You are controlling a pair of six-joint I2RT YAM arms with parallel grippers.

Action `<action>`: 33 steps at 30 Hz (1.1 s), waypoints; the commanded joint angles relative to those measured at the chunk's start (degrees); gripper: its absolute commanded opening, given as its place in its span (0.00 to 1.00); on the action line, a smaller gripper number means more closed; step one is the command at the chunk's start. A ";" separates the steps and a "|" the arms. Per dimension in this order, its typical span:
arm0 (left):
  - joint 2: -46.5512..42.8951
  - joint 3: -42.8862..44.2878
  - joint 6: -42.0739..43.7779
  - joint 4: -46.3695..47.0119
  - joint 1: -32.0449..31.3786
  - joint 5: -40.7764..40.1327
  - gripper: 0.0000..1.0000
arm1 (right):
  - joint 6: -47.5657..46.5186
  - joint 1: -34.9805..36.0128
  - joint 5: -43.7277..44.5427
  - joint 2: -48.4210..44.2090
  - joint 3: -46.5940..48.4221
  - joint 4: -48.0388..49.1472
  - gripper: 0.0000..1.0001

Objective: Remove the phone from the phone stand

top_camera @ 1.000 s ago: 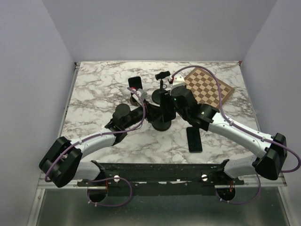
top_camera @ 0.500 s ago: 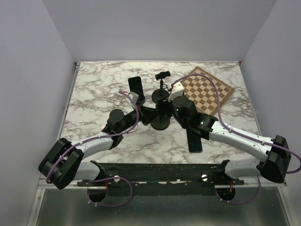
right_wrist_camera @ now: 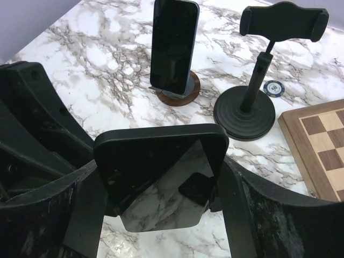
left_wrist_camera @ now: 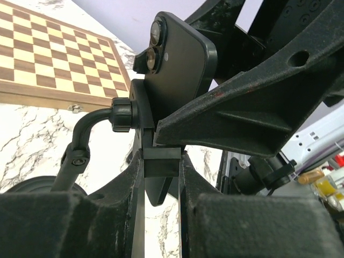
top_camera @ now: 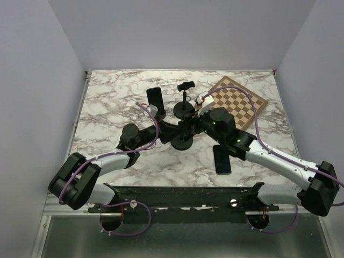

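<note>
The phone (right_wrist_camera: pixel 161 172) is a dark slab sitting upright in the clamp of the black phone stand (left_wrist_camera: pixel 122 114), whose round base (top_camera: pixel 183 142) is at mid-table. My right gripper (right_wrist_camera: pixel 161 200) is shut on the phone, one finger on each long side. My left gripper (left_wrist_camera: pixel 161 164) comes in from the other side, shut on the stand's clamp block just below the phone's back (left_wrist_camera: pixel 180 64). In the top view the left gripper (top_camera: pixel 174 129) and the right gripper (top_camera: pixel 196 124) meet over the stand, and the phone itself is mostly hidden.
A second phone (top_camera: pixel 155 98) leans in a round wooden holder behind. An empty black clamp stand (top_camera: pixel 185 87) has a poker chip (right_wrist_camera: pixel 274 87) beside its base. A chessboard (top_camera: pixel 236 102) lies at the back right. Another phone (top_camera: pixel 222 159) lies flat near the right arm.
My left jaws have narrowed onto the stand's clamp, and the left arm has stretched lower toward the stand. The right forearm has swung slightly right while its grip on the phone stays.
</note>
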 commanded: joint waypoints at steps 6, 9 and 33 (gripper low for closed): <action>4.35 1.14 -0.99 0.96 3.05 7.12 0.00 | -1.90 -2.72 -7.74 -2.85 0.37 -6.70 0.00; 2.55 1.15 0.34 -1.99 3.05 5.84 0.00 | -1.49 -2.69 -9.09 -4.21 -0.23 -6.68 0.00; -0.78 5.92 4.50 -17.52 0.58 -3.49 0.00 | 13.15 -2.68 -21.00 -10.63 3.45 -7.83 0.01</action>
